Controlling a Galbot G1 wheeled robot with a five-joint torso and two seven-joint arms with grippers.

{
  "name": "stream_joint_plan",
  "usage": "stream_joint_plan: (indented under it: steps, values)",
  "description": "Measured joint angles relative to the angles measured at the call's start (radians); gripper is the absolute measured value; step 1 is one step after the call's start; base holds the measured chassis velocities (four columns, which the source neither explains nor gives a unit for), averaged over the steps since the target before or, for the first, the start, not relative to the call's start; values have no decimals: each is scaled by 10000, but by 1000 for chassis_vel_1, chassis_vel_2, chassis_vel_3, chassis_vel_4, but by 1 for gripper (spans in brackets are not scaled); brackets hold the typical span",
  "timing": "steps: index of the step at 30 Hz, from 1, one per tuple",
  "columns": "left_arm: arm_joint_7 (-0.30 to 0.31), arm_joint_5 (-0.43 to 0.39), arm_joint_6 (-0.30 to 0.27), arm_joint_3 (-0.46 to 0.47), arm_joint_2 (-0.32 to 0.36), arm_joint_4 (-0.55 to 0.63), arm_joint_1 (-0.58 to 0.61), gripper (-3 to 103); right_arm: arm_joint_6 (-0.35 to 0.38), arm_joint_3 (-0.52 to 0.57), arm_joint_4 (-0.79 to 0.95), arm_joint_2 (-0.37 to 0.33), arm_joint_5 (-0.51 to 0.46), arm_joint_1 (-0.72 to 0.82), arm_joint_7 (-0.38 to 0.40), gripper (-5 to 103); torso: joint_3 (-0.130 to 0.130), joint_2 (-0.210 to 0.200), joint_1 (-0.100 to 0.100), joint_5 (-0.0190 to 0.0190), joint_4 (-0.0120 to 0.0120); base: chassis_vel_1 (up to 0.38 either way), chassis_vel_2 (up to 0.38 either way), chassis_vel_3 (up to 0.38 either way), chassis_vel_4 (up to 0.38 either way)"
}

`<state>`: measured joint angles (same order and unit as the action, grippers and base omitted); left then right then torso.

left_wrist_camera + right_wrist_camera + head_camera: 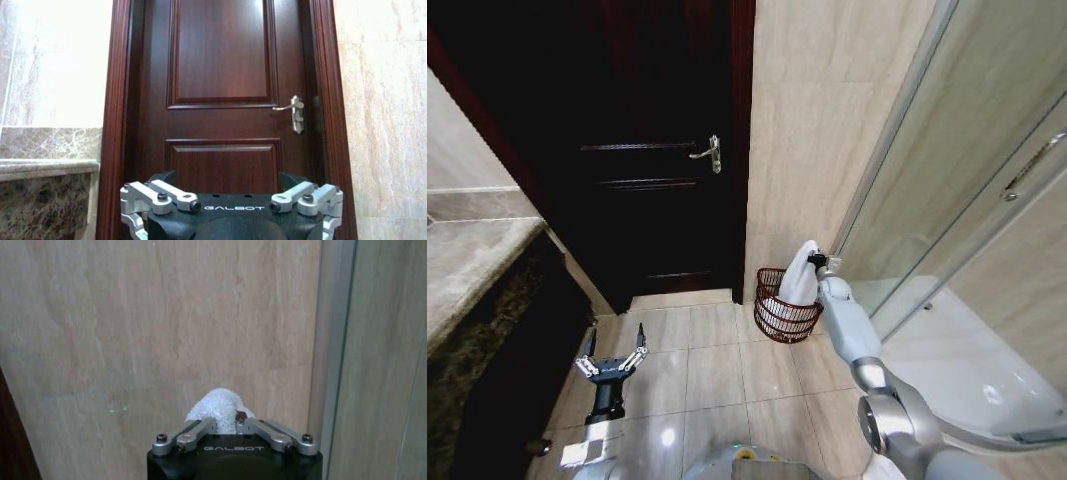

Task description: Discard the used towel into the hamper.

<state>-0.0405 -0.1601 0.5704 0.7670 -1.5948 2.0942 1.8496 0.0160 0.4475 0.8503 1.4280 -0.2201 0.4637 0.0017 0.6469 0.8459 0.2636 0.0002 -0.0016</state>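
Writing: you can read "GALBOT" in pale letters on the black body of each gripper in both wrist views; no other text is legible.
Right arm: you have it stretched forward and to the right, elbow low near the lower edge of the head view, forearm rising toward the tiled wall beside the glass shower door.
Right gripper: it sits just above the hamper's far right rim; in the right wrist view its fingers are drawn in narrow and pinch a peak of white towel between them.
Towel: you are holding it by its top; it hangs from the gripper and its lower part drapes inside the hamper, against the right side.
Hamper: dark reddish-brown wire basket standing on the floor tiles, close to the corner where the tiled wall meets the shower enclosure, right of the door.
Left arm: you have it parked low on the left, pointing forward over the floor near the edge of the stone counter.
Left gripper: jaws spread wide, holding nothing; the left wrist view looks past its fingers at the dark wooden door and its silver lever handle.
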Motion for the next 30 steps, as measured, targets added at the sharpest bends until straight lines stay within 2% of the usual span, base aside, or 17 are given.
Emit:
stream_joint_plan:
  steps: [18,25,29,30]
  values:
    - [-21,-24,60,71,-2,3,30,100,195,-244,587,158,-110,115,-296,5,-453,-803,-353,-3,2,0,0,0,0]
    - [-21,-25,78,74,-24,24,54,100,202,-209,407,195,-74,47,-201,5,-595,-1050,-459,-1,4,0,0,0,0]
    - [-21,-27,86,77,-9,24,40,100,250,-148,189,156,80,-89,100,5,-707,-1252,-549,-2,2,0,0,0,0]
    - [-21,-29,87,72,-6,23,37,100,338,-118,137,158,213,-126,238,3,-736,-1302,-570,-2,2,0,0,0,0]
